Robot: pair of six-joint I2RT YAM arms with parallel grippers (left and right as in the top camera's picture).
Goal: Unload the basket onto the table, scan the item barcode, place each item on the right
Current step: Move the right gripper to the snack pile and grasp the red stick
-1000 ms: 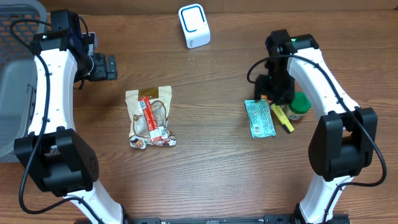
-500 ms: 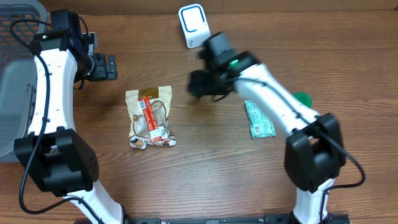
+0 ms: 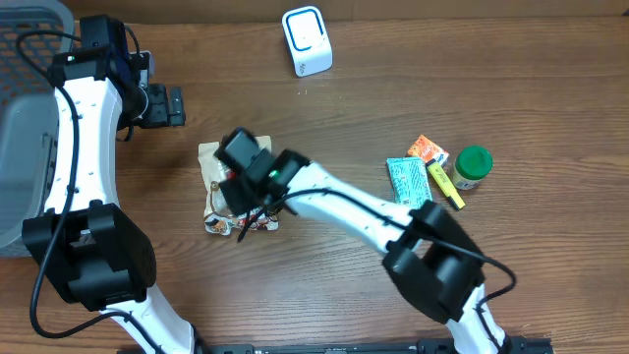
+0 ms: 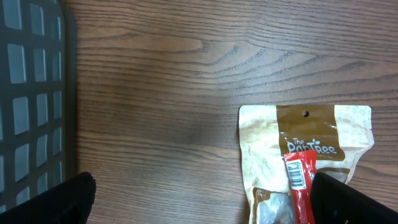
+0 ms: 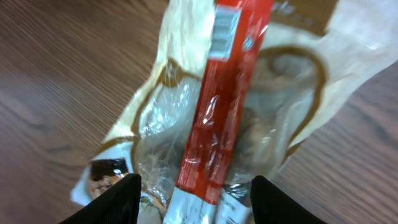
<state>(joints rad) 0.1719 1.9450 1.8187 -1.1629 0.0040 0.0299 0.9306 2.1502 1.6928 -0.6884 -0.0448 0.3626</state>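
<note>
A tan snack pouch (image 3: pixel 208 165) lies flat on the wooden table, with a red stick pack (image 5: pixel 217 112) on top of it. The stick's white barcode (image 5: pixel 225 31) faces up. My right gripper (image 3: pixel 246 202) hangs over the pouch. It is open (image 5: pixel 199 202), one finger on either side of the stick's lower end, neither touching it. My left gripper (image 3: pixel 167 104) is wide open (image 4: pixel 199 208) at the back left, above bare wood, with the pouch (image 4: pixel 305 143) to its right. A white scanner (image 3: pixel 307 39) stands at the table's back edge.
A grey basket (image 3: pixel 29 118) fills the far left, and its dark mesh wall (image 4: pixel 31 93) shows in the left wrist view. At the right lie a teal packet (image 3: pixel 410 185), an orange packet (image 3: pixel 427 149), a yellow item (image 3: pixel 447 187) and a green-lidded bottle (image 3: pixel 472 167).
My right arm has swung from the items at the right, across the middle, to the pouch at the left. The orange packet shows again. The left arm has not moved.
</note>
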